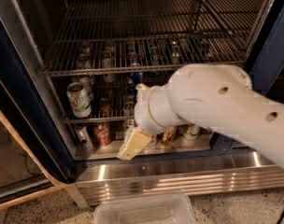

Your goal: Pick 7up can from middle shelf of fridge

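The 7up can [79, 99], pale whitish-green with a silver top, stands upright at the left end of the middle shelf [93, 120], a wire rack in the open fridge [272, 50]. My gripper [132, 144], cream-coloured, hangs low in front of the fridge's bottom level, to the right of the can and below it, apart from it. My thick white arm [216, 106] reaches in from the right and hides the right half of the middle shelf.
A blue Pepsi can [134, 76] stands further back on the middle shelf. A red can [103, 133] and a silver can [81, 135] stand on the fridge floor. Below are the ribbed steel base [188, 174] and a clear plastic bin [142, 211]. An empty wire rack [146, 69] lies above.
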You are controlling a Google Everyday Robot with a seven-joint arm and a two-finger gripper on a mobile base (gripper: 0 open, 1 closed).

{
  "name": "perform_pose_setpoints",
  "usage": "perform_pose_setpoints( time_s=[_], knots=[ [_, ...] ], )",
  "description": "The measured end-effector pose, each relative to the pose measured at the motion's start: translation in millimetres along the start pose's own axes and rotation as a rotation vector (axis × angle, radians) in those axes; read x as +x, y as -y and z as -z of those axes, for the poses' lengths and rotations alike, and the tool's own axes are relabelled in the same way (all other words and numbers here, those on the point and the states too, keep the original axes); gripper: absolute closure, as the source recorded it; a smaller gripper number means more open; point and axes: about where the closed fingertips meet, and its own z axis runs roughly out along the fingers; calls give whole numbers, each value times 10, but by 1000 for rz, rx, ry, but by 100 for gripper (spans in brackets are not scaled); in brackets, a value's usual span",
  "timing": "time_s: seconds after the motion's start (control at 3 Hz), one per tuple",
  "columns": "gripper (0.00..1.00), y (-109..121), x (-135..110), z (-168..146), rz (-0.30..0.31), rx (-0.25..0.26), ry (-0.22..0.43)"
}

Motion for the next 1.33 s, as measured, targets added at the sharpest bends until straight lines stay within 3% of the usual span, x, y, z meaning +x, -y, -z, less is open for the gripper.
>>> perform_pose_setpoints(
  time_s=[0.33,1.0,1.33],
  knots=[
    [0,122,-220,-411,44,-15,92],
    [0,190,-372,-462,58,-12,126],
    [0,41,-376,-716,50,-12,185]
  ],
)
